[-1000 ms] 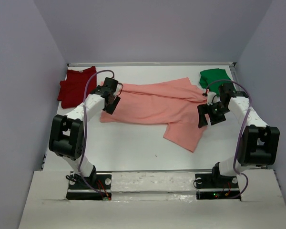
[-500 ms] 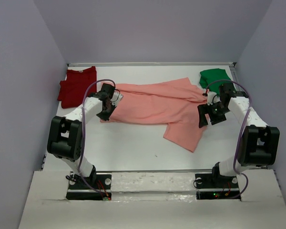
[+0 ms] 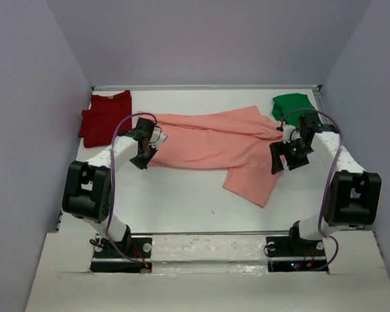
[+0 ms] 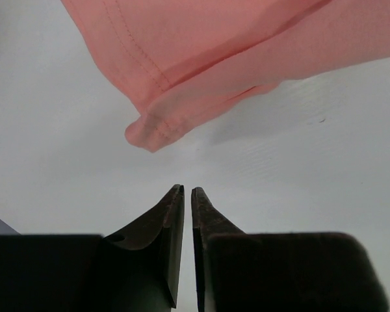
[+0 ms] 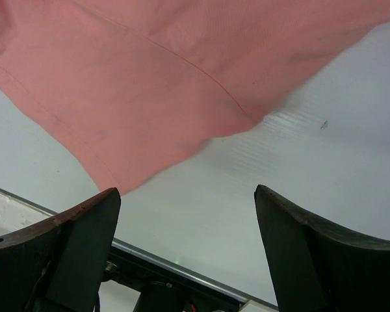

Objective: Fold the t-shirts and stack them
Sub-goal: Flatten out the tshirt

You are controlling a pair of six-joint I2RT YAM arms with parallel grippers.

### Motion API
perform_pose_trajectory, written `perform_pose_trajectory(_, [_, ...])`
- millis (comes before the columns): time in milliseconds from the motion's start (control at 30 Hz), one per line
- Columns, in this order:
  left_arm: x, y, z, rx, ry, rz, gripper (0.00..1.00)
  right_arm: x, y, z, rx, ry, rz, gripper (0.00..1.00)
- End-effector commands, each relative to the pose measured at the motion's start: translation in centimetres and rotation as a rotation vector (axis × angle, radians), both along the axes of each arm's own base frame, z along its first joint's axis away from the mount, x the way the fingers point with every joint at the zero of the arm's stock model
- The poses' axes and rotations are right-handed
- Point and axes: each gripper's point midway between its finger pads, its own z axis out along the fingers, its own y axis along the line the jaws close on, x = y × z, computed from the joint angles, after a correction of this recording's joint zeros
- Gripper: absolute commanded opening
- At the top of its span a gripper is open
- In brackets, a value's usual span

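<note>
Salmon-pink t-shirt (image 3: 214,143) spread on white counter (image 3: 182,201); left end effector (image 4: 187,190) nearly closed, empty, near its hem corner; right end effector (image 5: 187,192) wide.

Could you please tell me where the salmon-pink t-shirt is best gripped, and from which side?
Probably the bunched left corner of the salmon-pink t-shirt, coming in low from the left. There the hem doubles into a lip, while the rest lies flat on the table. The left gripper faces it, shut on nothing.
</note>
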Motion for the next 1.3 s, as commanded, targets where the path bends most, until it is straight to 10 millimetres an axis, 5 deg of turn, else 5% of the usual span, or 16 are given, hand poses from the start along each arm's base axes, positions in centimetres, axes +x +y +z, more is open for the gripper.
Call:
perform_pose_trajectory(0, [-0.1,0.9,-0.3,0.025,-0.002,-0.008,0.29,1.1,-0.4,1.2,-0.013,-0.049,-0.017,0.89])
perform_pose_trajectory(133, [0.3,1.0,0.0,0.025,-0.019,-0.006,0.36,1.1,-0.4,1.0,-0.010,-0.042,-0.017,0.89])
perform_pose_trajectory(700, [0.7,1.0,-1.0,0.037,-0.007,-0.021,0.35,1.0,-0.3,0.9,-0.004,-0.034,-0.017,0.89])
perform_pose_trajectory(1267, [3.3,0.8,-1.1,0.055,-0.032,-0.031,0.38,1.2,0.1,0.4,0.020,-0.013,-0.019,0.89])
